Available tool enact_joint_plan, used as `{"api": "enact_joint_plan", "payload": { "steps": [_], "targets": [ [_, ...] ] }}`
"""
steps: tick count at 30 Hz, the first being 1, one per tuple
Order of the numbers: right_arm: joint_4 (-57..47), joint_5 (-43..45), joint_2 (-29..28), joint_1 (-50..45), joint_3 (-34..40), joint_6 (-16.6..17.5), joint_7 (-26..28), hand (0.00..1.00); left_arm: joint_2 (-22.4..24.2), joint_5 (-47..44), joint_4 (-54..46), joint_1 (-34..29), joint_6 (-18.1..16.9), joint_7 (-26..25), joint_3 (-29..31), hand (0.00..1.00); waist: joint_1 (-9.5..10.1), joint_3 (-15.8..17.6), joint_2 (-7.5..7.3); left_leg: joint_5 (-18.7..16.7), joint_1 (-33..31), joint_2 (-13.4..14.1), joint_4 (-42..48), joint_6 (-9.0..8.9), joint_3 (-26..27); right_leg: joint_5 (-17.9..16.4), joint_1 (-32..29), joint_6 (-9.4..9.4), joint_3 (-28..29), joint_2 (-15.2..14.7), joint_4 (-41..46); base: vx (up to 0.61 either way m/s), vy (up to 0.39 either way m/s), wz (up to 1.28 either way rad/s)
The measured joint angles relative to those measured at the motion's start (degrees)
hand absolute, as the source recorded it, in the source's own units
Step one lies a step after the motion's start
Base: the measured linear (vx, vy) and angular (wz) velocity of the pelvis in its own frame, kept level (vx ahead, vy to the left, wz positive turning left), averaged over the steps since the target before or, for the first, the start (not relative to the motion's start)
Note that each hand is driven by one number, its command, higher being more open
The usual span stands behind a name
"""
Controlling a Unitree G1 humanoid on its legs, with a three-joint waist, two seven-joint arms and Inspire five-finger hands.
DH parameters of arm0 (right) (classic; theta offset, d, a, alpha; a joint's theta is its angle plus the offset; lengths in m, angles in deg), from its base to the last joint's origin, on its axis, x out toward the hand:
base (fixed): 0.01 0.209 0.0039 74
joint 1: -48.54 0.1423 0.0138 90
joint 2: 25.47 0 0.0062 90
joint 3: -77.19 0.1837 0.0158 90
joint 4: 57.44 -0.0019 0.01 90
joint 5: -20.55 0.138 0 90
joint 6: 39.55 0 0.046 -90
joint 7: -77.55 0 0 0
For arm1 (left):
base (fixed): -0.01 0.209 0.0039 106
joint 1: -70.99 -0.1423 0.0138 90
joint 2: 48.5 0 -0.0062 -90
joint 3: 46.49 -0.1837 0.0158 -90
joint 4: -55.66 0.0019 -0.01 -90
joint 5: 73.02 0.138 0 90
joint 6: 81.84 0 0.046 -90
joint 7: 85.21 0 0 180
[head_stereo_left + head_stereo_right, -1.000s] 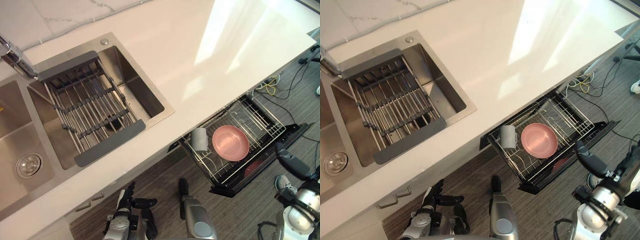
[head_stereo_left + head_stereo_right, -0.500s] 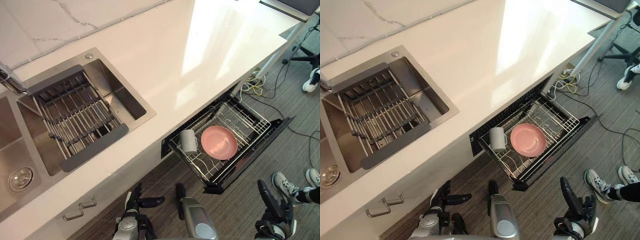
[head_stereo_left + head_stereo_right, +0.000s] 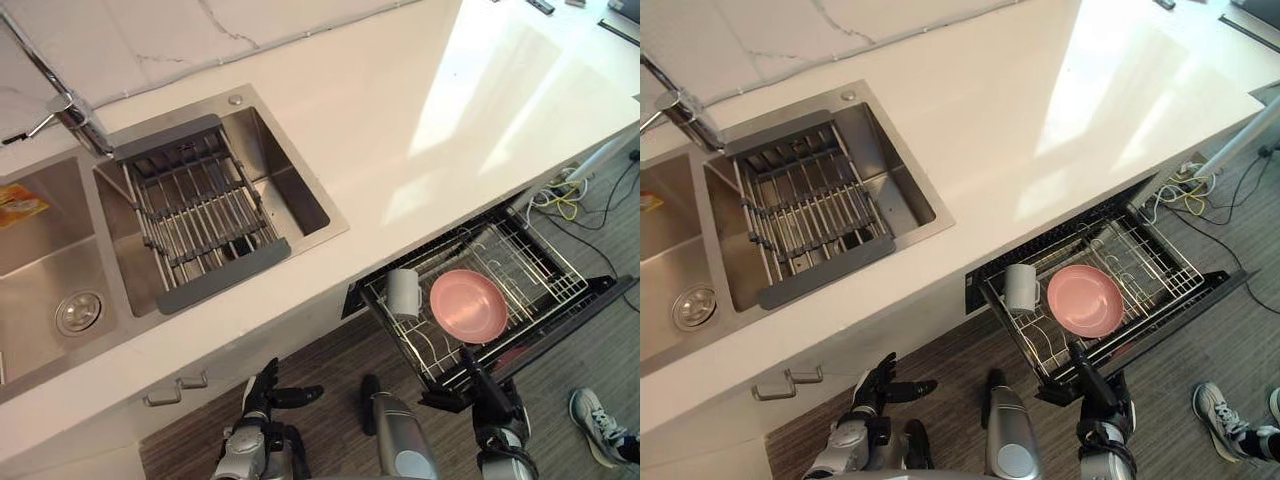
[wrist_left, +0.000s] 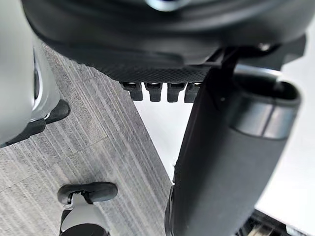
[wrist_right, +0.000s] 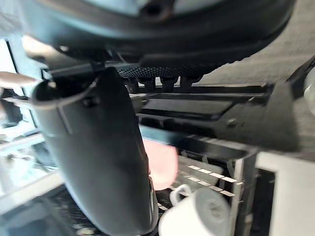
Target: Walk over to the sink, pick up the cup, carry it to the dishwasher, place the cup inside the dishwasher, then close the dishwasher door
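A white cup (image 3: 403, 292) stands in the wire rack (image 3: 525, 262) of the open dishwasher, just left of a pink plate (image 3: 468, 306); the cup (image 5: 197, 214) and plate also show past my right thumb in the right wrist view. My right hand (image 3: 487, 396) is open, with straight fingers rising at the near corner of the dark dishwasher door (image 3: 560, 325). I cannot tell whether it touches the door. My left hand (image 3: 265, 390) hangs open and holds nothing, low over the floor in front of the cabinet.
A steel double sink (image 3: 60, 250) with a grey drying rack (image 3: 200, 215) and a faucet (image 3: 65, 105) is set in the white counter (image 3: 420, 120). Cables (image 3: 560, 200) lie on the floor at the right. A person's shoe (image 3: 598, 420) stands near the door.
The camera has shifted. My right hand has come in from the right to the near corner of the dishwasher door. Cup and plate stay in the rack.
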Motion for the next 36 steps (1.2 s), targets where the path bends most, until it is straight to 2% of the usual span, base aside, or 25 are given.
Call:
{"api": "enact_joint_plan", "payload": {
  "steps": [9, 15, 19, 23, 28, 34, 36],
  "targets": [
    [1.15, -5.59, 4.13, 1.24, -5.13, 0.3, 0.95, 1.0, -0.96, 0.84, 0.12, 0.61, -0.08, 1.23, -0.43, 1.0, -0.15, 1.1, -0.25, 0.2, -1.15, -0.31, 0.34, 0.15, -0.9, -0.04, -0.95, 0.02, -0.33, -0.47, 0.54, -0.01, -0.003, 0.03],
    [0.98, -7.73, 8.72, 1.4, -10.59, 0.46, 0.93, 1.0, -2.72, 2.41, 2.22, 1.33, -0.22, 2.19, -2.62, 1.0, -1.63, 1.09, -0.23, 1.5, -1.9, -0.91, -1.09, 0.15, -2.77, 0.13, -0.96, 0.09, -1.92, -1.2, -0.4, 0.01, -0.002, 0.14],
    [0.32, -7.74, 10.31, 1.41, -12.75, 0.4, 0.93, 1.0, -3.0, 2.76, 2.46, 1.37, -0.24, 2.17, -2.94, 1.0, -1.84, 1.04, -0.13, 1.95, -2.1, -1.07, -1.44, 0.1, -3.53, 0.28, -0.9, 0.12, -2.59, -1.4, -0.88, 0.02, 0.004, 0.09],
    [-2.12, -7.83, 13.13, 0.32, -15.46, -0.71, 0.88, 1.0, -3.08, 3.54, 2.65, 1.37, -0.26, 2.13, -3.05, 1.0, -2.2, 1.05, 0.25, 2.65, -2.57, -1.2, -1.72, -0.12, -5.09, 0.57, -0.57, 0.13, -3.7, -1.71, -1.63, 0.01, -0.003, 0.15],
    [-8.38, -9.6, 17.14, -3.33, -20.24, -2.34, 1.4, 1.0, -3.11, 4.66, 3.65, 1.52, -0.37, 1.96, -4.82, 1.0, -2.36, 0.76, 1.78, 3.72, -2.5, -1.12, -3.08, -0.37, -6.01, 0.77, -0.22, -0.2, -4.71, -1.7, -2.33, -0.01, -0.022, 0.09],
    [-16.42, -17.93, 19.97, -3.71, -32.29, -3.83, 7.23, 1.0, -3.12, 5.2, 4.28, 1.87, -0.49, 1.95, -6.38, 1.0, -2.43, 0.6, 2.12, 5.02, -2.54, -0.66, -4.22, -0.64, -7.37, 1.55, 0.78, -1.16, -6.15, -1.33, -4.04, -0.05, -0.044, 0.1],
    [-18.02, -18.35, 19.38, -2.62, -32.05, -3.83, 7.23, 1.0, -3.12, 5.73, 4.36, 1.94, -0.55, 1.92, -6.83, 1.0, -2.35, 0.52, 2.24, 5.31, -2.74, -0.65, -4.73, -0.96, -7.7, 1.82, 0.9, -1.07, -6.5, -1.27, -4.61, -0.05, -0.029, 0.1]
  ]
}}
